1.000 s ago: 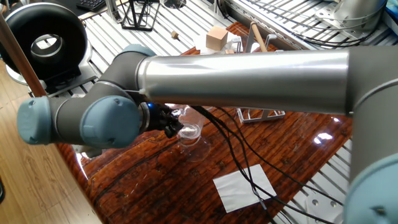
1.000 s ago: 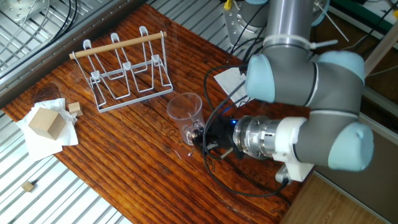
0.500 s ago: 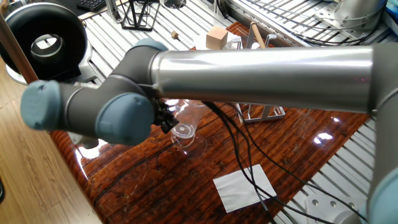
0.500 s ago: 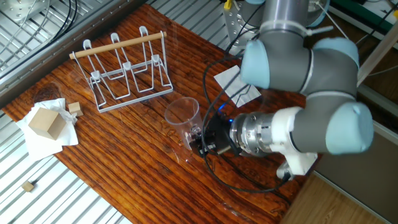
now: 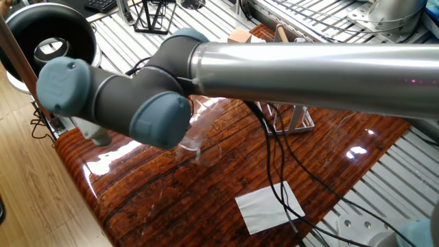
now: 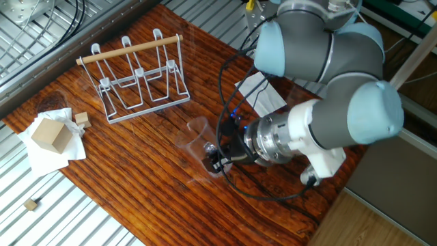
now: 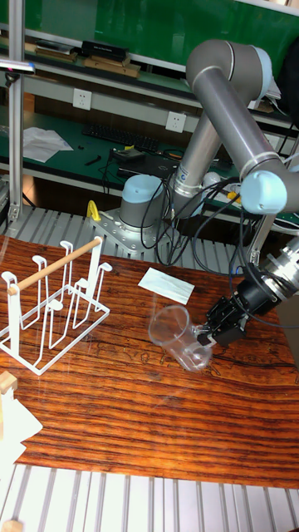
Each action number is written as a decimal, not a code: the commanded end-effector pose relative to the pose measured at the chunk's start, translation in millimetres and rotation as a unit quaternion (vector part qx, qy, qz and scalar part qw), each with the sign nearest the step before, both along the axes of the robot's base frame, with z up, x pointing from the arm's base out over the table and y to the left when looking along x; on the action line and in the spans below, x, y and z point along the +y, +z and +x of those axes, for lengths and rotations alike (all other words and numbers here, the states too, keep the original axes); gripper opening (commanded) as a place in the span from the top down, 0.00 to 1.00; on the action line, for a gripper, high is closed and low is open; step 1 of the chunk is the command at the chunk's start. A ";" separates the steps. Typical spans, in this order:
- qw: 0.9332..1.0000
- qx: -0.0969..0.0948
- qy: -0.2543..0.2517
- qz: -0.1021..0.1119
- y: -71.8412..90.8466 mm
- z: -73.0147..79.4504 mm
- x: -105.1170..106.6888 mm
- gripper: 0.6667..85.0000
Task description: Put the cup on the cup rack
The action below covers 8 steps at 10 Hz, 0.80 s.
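Worktop (image 6: 123, 178): dark, glossy red-brown wood with strong grain, carrying all the task's things. Cup rack (image 7: 51, 309): pale wire frame, rectangular base, upright pegs, a light wooden rod across the top; seen standing well apart from the cup, across the worktop. Cup (image 7: 177, 337): clear tapered glass with a thick base, held tilted above the wood, mouth turned toward the rack. Tool (image 7: 213, 332): clenched on the cup near its base (finger contact partly hidden). For the carry, the tilt should be kept steady; inversion over a peg is judged necessary, with a slow descent since glass on wire is slippery.
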<state>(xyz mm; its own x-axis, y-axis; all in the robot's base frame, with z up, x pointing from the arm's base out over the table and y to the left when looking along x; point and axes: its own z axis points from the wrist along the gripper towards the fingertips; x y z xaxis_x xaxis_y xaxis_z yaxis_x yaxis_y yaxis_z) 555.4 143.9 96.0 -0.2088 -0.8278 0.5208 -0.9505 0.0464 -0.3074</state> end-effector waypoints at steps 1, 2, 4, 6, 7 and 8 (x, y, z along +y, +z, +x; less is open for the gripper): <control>1.000 -0.003 0.009 0.012 2.6 1.7 -3.5 1.00; 1.000 -0.003 0.008 0.015 4.0 0.2 -3.6 1.00; 1.000 0.000 0.012 0.021 6.0 0.4 -4.8 1.00; 1.000 0.000 0.011 0.024 6.9 0.9 -6.8 1.00; 1.000 0.002 0.013 0.028 8.4 1.4 -9.1 1.00; 0.999 0.004 0.012 0.038 10.0 0.4 -10.1 1.00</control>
